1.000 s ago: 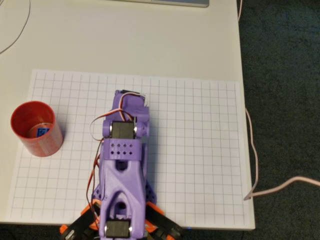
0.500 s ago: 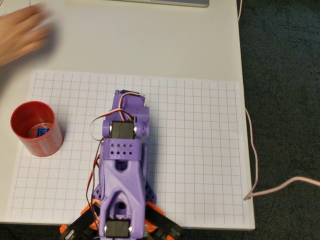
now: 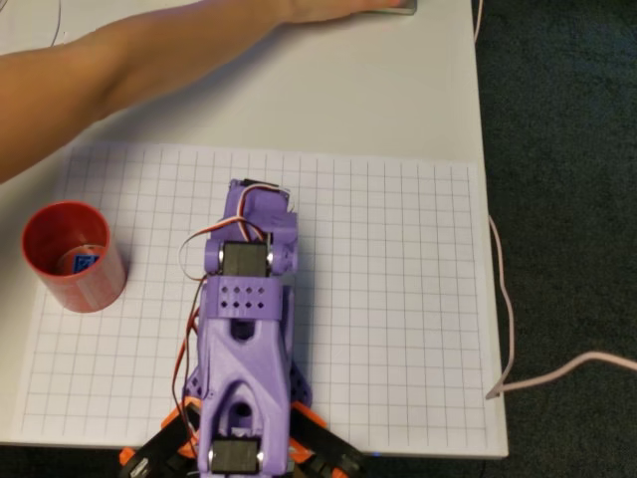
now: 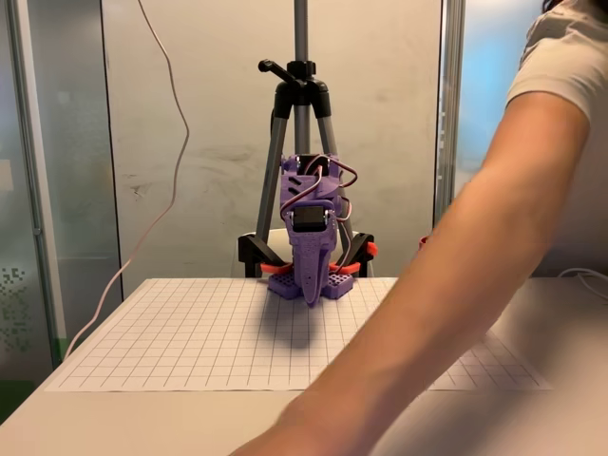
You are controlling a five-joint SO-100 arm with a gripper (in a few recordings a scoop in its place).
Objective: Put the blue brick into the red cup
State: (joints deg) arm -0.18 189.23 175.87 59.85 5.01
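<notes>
In the overhead view the red cup (image 3: 97,287) stands upright at the left edge of the grid sheet. The blue brick (image 3: 85,262) lies inside it on the bottom. My purple arm (image 3: 249,329) is folded back over its base, well to the right of the cup. In the fixed view my gripper (image 4: 311,296) points down at a slant just above the sheet, its fingers together with nothing between them. A person's forearm covers the right side of the table in that view.
A person's bare forearm (image 3: 169,50) reaches across the back of the table from the left; it fills the right foreground in the fixed view (image 4: 456,313). The white grid sheet (image 3: 398,299) covers the table. A pink cable (image 3: 506,309) hangs off the right edge. A tripod (image 4: 301,114) stands behind the arm.
A person's hand came in at the upper left and the forearm now stretches across the table's back to the right. My arm, the cup and the brick have not moved.
</notes>
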